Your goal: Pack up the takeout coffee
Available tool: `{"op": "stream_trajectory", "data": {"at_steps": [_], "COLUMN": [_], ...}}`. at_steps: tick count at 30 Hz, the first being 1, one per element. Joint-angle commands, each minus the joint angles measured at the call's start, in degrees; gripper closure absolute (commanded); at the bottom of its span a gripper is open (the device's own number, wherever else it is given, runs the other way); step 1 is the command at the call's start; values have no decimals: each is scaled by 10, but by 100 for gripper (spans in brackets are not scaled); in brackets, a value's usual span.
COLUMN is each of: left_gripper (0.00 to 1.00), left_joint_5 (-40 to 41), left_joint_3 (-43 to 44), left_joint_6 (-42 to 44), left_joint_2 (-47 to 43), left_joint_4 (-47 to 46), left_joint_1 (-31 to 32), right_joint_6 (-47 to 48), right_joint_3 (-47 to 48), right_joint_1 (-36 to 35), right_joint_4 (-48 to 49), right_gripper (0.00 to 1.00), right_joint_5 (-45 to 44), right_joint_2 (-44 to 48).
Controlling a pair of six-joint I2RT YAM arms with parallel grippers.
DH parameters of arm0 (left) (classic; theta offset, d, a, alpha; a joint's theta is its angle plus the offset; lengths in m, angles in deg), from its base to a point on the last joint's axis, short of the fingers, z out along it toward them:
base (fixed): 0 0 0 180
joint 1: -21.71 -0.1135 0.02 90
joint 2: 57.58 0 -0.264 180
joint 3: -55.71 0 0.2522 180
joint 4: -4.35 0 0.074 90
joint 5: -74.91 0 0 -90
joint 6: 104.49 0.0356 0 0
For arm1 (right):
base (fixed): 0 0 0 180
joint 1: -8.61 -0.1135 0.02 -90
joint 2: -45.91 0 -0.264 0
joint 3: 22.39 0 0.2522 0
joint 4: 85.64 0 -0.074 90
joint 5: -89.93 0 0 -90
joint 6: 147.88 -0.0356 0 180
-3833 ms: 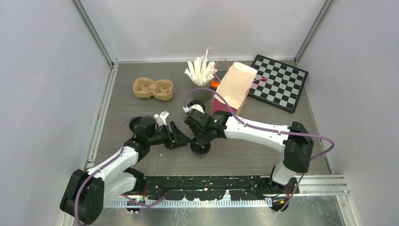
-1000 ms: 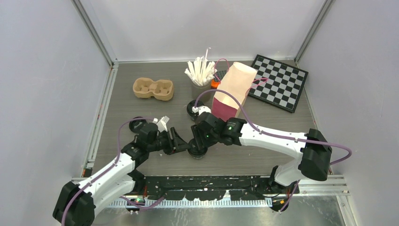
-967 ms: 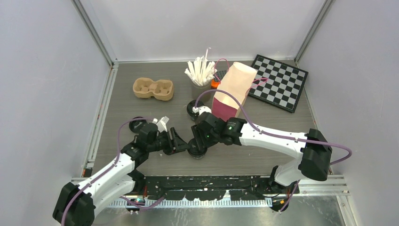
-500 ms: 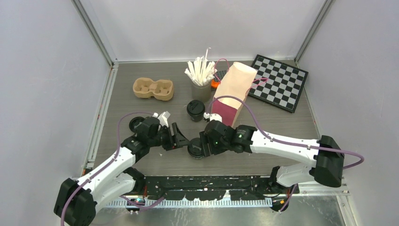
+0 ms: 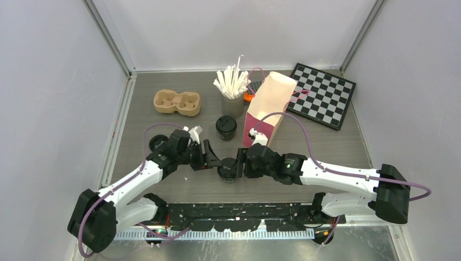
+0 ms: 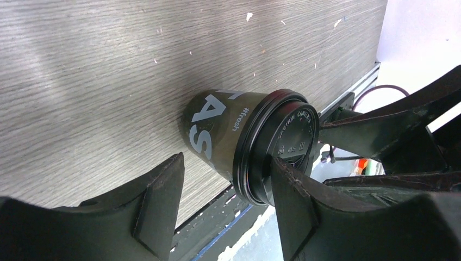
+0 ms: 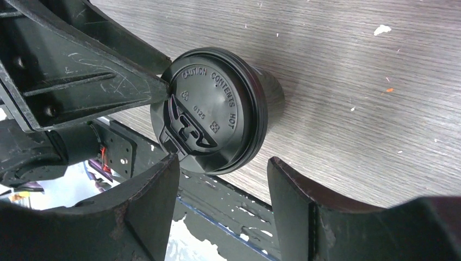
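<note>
So there's a small dark olive paper cup [image 6: 215, 128] with a round black plastic lid [image 6: 288, 138] standing on the grey wood-grain table [image 6: 81, 81]. White lettering on its side, "AS" big and "#fresh" smaller. The left gripper [image 6: 225, 163] has its two chunky black fingers [image 6: 157, 209] spread either side of the cup. There's clear table showing between the left one and the cup wall, while the right one overlaps the lid's rim, can't tell if it's touching. A black wedge-shaped finger from the other arm [image 6: 380, 122] points in from the right, tip right at the lid's edge. Little white specks are scattered on the wood.
</note>
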Motion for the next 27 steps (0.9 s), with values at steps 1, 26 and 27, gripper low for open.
{"op": "stream_trajectory", "data": {"at_steps": [1, 26, 27], "left_gripper": [40, 32, 33], "left_joint_5": [-3, -50, -49], "left_joint_3": [18, 44, 46], "left_joint_6": [24, 48, 48], "left_joint_2": [9, 91, 97], "left_joint_4": [-32, -118, -118], "left_joint_1": [3, 3, 3], "right_joint_6": [-43, -56, -56], "right_joint_3": [-13, -55, -55], "right_joint_1": [-2, 0, 0], "right_joint_4": [64, 94, 94], "right_gripper": [35, 41, 41], "right_joint_5": [-26, -33, -32], "right_joint_2": [12, 0, -1]}}
